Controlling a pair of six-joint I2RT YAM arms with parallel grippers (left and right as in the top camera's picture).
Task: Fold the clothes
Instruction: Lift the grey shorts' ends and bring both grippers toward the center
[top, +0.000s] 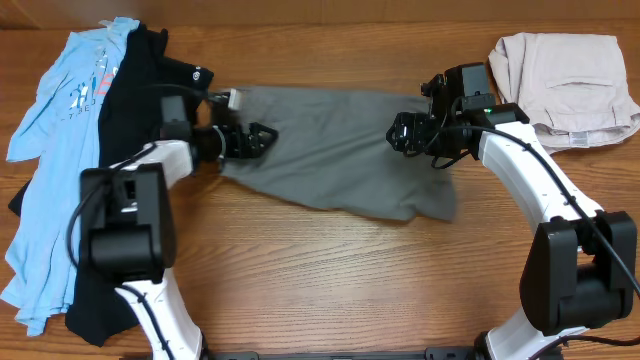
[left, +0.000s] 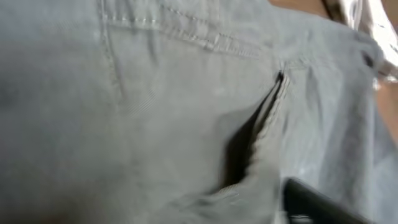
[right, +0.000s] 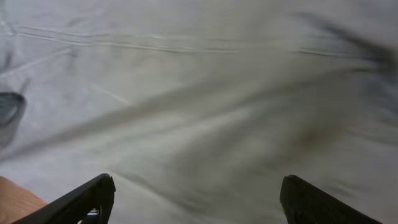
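Wooden table (top: 330, 290) is bearing the grey-olive shorts (top: 330, 150) spread flat, the right gripper (top: 400, 133) hanging wide open and empty over the shorts' right end, while the left gripper (top: 262, 138), also open, is sitting at the shorts' left edge, probably readying a fold.

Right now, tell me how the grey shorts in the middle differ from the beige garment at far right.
The grey shorts are dark grey-olive; the beige garment is pale cream. The grey shorts lie spread out and wrinkled; the beige garment is folded compactly. The left hand and right hand are at the grey shorts; neither touches the beige garment. Both are cloth on the wooden table.
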